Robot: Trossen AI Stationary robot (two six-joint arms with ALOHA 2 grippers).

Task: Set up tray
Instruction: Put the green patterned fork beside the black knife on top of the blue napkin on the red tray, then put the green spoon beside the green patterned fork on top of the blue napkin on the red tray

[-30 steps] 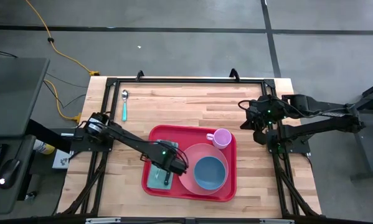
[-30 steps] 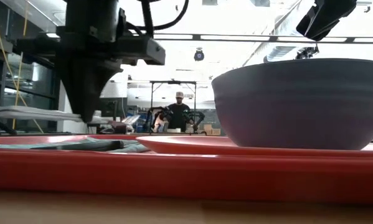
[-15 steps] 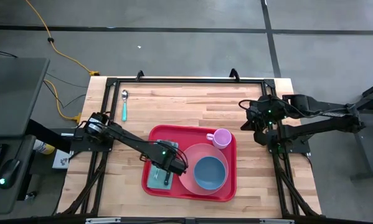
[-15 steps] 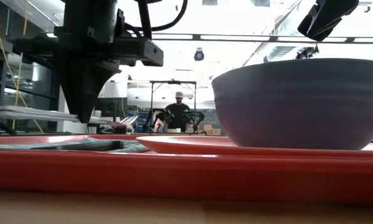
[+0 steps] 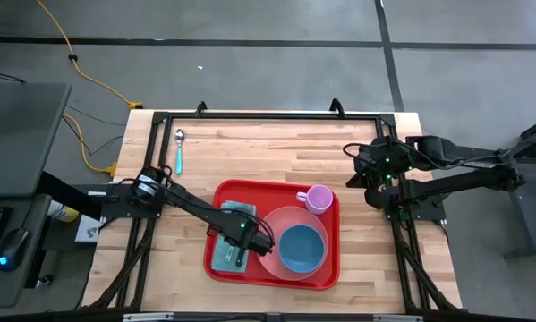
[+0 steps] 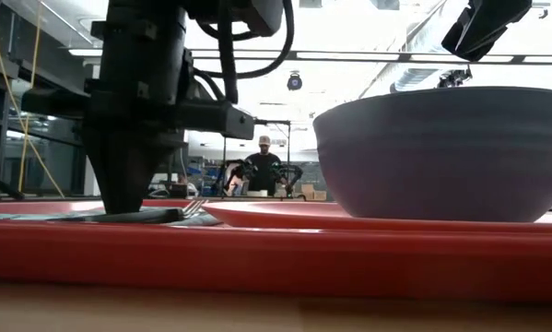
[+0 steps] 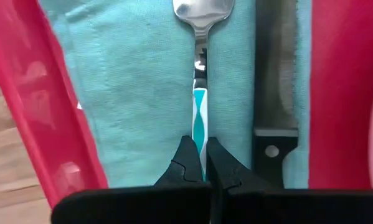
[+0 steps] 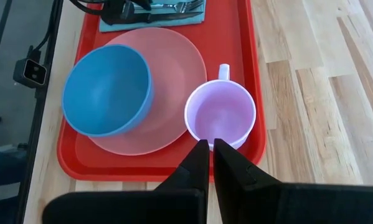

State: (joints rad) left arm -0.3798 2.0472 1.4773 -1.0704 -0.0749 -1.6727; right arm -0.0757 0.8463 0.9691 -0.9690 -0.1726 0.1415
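Note:
The red tray [image 5: 210,264] holds a teal napkin [image 7: 136,93], a pink plate [image 5: 281,222] with a blue bowl [image 5: 302,249] on it, and a pink mug [image 5: 319,198]. A dark-handled knife [image 7: 274,74] lies flat on the napkin. My left gripper [image 7: 205,155] points down over the napkin, shut on a fork [image 6: 193,207] with a teal-and-white handle. My right gripper [image 8: 205,149] hangs shut and empty above the table's far right, to the right of the mug [image 8: 220,115]. My left gripper pinches the fork's teal-and-white handle [image 7: 200,121] between its two fingertips, coming from above and pointing down. The fork lies level, parallel to the knife, down at the napkin. I cannot tell whether it rests on the cloth.
A teal-handled spoon [image 5: 179,148] lies on the bare wood at the table's far left. The tray's raised rim [image 7: 43,112] runs close beside the napkin. A black frame edges the table. A person stands far off in the room behind [image 6: 264,161].
My left gripper has gone down toward the napkin, still shut on the fork. The fork has come down with it and now sits level beside the knife at the tray's floor.

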